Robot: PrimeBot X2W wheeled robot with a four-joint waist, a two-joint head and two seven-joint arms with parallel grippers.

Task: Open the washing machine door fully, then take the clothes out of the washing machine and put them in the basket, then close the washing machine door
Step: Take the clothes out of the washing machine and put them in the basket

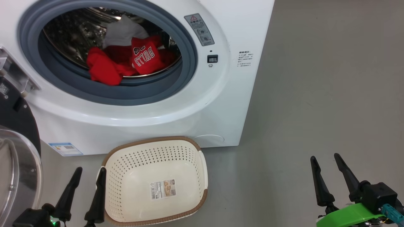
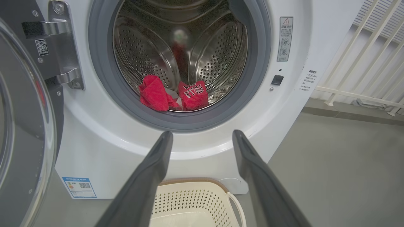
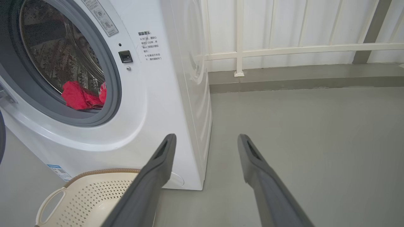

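Locate the washing machine (image 1: 205, 104) across the upper left and centre of the head view; its white front takes up most of that half. The grey floor (image 1: 315, 94) covers the right side and lower edge.

The washing machine door (image 1: 17, 157) stands swung open at the left edge of the head view. You see its black rim and clear glass bowl there, below the metal hinge (image 1: 15, 75).

The grey gasket (image 1: 186, 72) rings the open mouth, with the perforated steel drum (image 1: 69, 34) behind it.

The basket (image 1: 132, 164) sits upright on the floor at lower centre, with its far rim just beside the foot of the machine. A sticker (image 1: 163, 189) lies on its bottom.

The clothes (image 1: 126, 60) lie inside the drum at its lower front. A red piece at the left droops onto the gasket lip, a red piece lettered "BULLS" lies at the right, and a grey-white piece rests behind them.

Check the left gripper (image 1: 91, 169) at the lower left: its fingers are apart, and one finger is just beside the basket's left rim. In the left wrist view both fingers point toward the drum mouth.

Check the right gripper (image 1: 324, 156) at the lower right: its fingers are apart over bare floor, well clear of the basket and the machine.

A small blue label (image 1: 65, 148) sits on the machine's lower left front.
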